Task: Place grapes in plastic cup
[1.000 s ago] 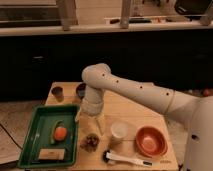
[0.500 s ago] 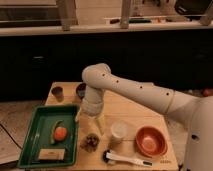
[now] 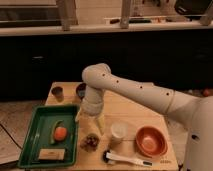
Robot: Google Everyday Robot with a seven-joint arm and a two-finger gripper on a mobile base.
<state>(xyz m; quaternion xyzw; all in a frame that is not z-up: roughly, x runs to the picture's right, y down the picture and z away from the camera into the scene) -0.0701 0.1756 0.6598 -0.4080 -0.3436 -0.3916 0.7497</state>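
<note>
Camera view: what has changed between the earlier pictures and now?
Nothing has visibly changed. The pincer hangs open well above the table, near the grapes, holding nothing. The grapes and the cup lie on the table where they were.

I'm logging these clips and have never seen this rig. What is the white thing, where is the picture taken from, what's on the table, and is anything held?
The white thing is a robot arm reaching in from the right; its two-finger gripper hangs open and empty well above the table, near the bunch of dark brownish-purple grapes. One camera looks down on the wooden table; its mount is not known. Beside the grapes stands a clear plastic cup, then an orange bowl. The green tray holds an orange fruit.
</note>
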